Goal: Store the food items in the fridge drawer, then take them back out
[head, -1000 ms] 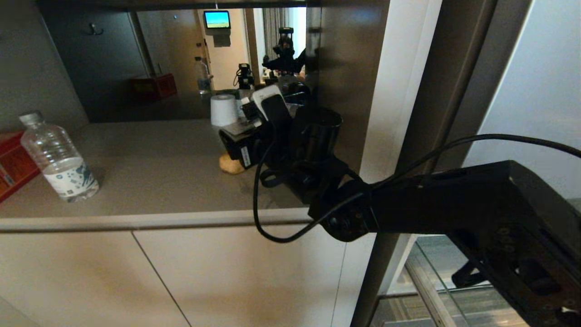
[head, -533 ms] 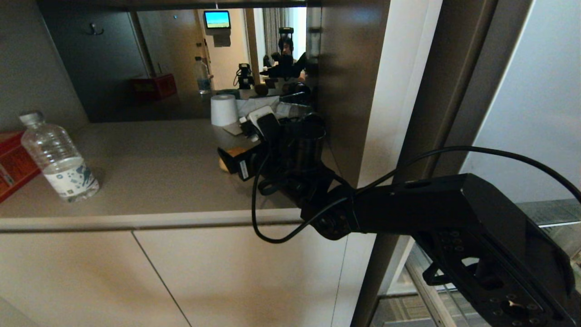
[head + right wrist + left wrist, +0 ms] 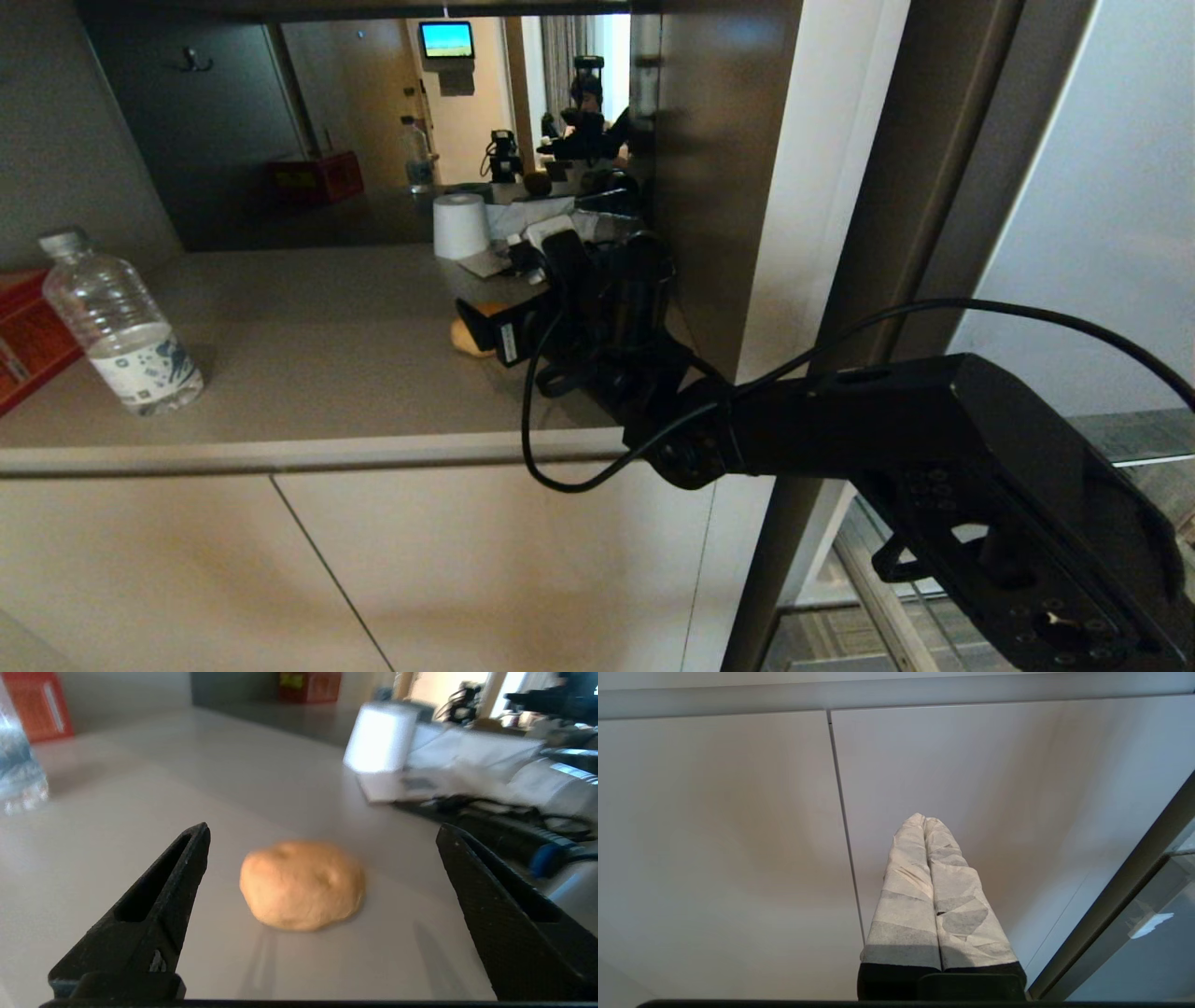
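A tan-brown potato-like lump (image 3: 302, 884) lies on the beige counter (image 3: 308, 364), partly hidden behind my right gripper in the head view (image 3: 464, 338). The right gripper (image 3: 322, 828) is open, held low over the counter, its two black fingers (image 3: 163, 891) spread wide on either side of the lump and a little short of it, touching nothing. In the head view this gripper (image 3: 495, 322) reaches into the niche from the right. My left gripper (image 3: 923, 817) is shut and empty, parked facing the cabinet doors. A corner of the see-through fridge drawer (image 3: 873, 597) shows at lower right.
A white paper roll (image 3: 460, 226) stands behind the lump by the mirrored back panel. A water bottle (image 3: 121, 327) and a red box (image 3: 28, 336) are at the counter's left. The niche's brown side wall (image 3: 719, 187) is close beside my right arm. Beige cabinet doors (image 3: 373, 569) lie below.
My right arm has dropped lower and the open gripper has sunk toward the counter around the lump. The lump and the left arm have not moved.
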